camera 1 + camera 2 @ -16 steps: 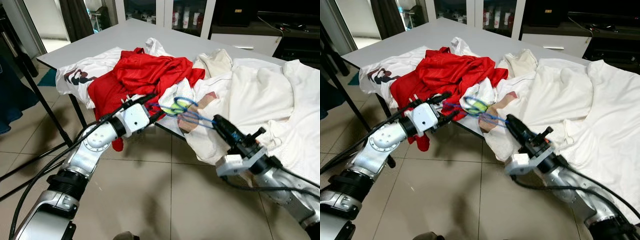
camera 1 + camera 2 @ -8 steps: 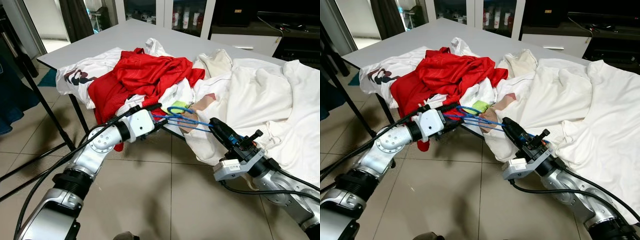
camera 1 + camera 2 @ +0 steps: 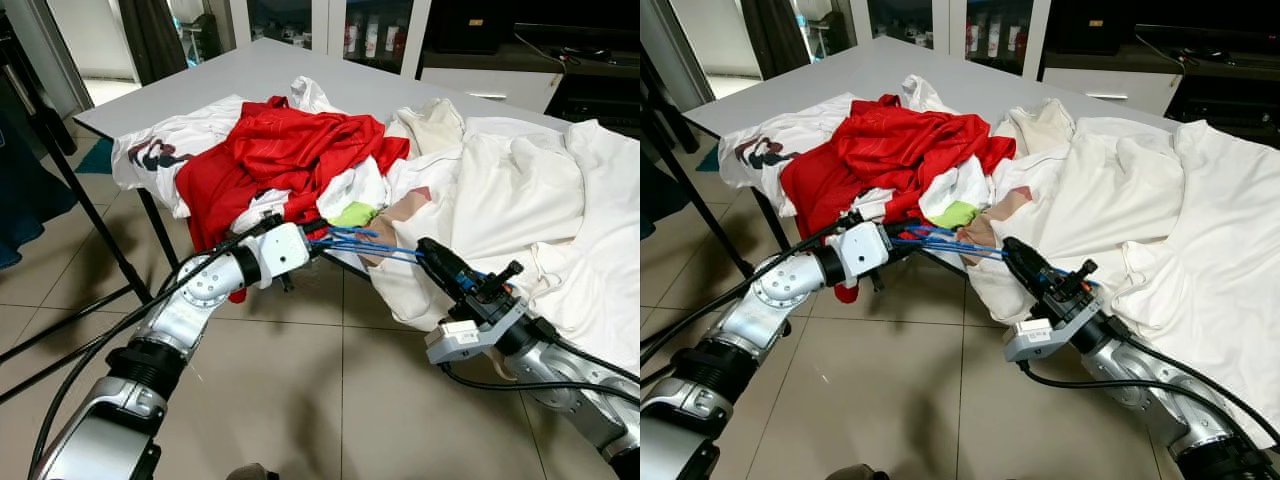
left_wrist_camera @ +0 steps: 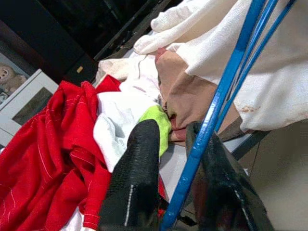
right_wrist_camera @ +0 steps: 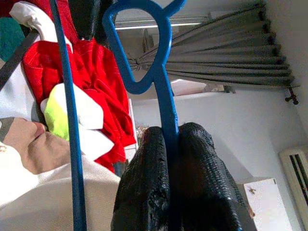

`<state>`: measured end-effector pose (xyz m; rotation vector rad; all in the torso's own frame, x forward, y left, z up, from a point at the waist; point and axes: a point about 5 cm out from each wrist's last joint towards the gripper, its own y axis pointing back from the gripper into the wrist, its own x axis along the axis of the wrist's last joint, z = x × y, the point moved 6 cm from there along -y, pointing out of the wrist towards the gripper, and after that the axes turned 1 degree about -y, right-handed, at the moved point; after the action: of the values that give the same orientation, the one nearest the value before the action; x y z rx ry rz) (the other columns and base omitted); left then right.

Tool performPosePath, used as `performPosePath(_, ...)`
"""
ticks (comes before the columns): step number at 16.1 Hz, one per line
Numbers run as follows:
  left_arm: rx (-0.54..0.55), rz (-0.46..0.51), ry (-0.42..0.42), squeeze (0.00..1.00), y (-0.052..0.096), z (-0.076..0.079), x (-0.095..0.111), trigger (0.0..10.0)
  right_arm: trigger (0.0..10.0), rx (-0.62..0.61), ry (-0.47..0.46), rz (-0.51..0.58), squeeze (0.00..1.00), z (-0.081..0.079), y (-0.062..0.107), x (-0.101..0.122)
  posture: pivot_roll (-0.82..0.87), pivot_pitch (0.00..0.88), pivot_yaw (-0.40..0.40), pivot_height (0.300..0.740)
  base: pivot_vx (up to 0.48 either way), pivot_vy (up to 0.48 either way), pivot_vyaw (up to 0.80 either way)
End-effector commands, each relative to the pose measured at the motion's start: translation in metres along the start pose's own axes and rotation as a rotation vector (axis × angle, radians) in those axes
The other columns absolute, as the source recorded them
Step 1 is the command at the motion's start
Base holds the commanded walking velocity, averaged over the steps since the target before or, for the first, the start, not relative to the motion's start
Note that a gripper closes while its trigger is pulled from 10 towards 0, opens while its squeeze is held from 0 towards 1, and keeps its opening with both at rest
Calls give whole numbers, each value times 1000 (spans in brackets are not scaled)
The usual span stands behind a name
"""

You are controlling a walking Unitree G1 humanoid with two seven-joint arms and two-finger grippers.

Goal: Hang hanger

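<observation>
Both arms stretched fwd, tips facing. Left end effector (image 3: pixel 312 236) fingers slightly apart; right end effector (image 3: pixel 425 248) fingers pinched tight.

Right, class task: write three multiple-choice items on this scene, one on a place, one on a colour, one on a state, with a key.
1. Where is the hanger?
A. on the floor
B. between the two grippers by the table edge
C. on a rail

2. What colour is the hanger?
A. blue
B. red
C. black

3. How is the right gripper?
A. wide open
B. shut on white cloth
C. shut on the hanger

Key: 1 B, the right gripper holds one end and the left one is still open at the other; 2 A, its wire is blue; 3 C, the right wrist view has both fingers pressed on the blue wire.
</observation>
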<state>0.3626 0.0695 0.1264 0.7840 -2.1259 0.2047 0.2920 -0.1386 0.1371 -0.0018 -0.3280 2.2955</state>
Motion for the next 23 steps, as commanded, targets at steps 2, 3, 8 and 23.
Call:
performPosePath(2, -14, -13, 11, 0, -2, 4, -3, 0, 10000, -66, 7, 56, 0, 14, -9, 11, 45, 0, 35, 740, 0, 0, 0)
performPosePath(3, -7, -14, 12, 0, -2, 3, -3, 0, 10000, -65, 2, 57, 0, 14, -9, 11, 45, 0, 35, 740, 0, 0, 0)
performPosePath(8, 6, -17, 19, 0, -2, 1, -3, 0, 10000, -87, -44, 83, 1000, 19, -9, 16, 47, 0, 37, 740, 0, 0, 0)
performPosePath(23, -71, -92, 3, 0, 1, 8, -17, 0, 10000, 50, -170, 98, 0, 43, -27, 12, 45, 0, 46, 740, 0, 0, 0)
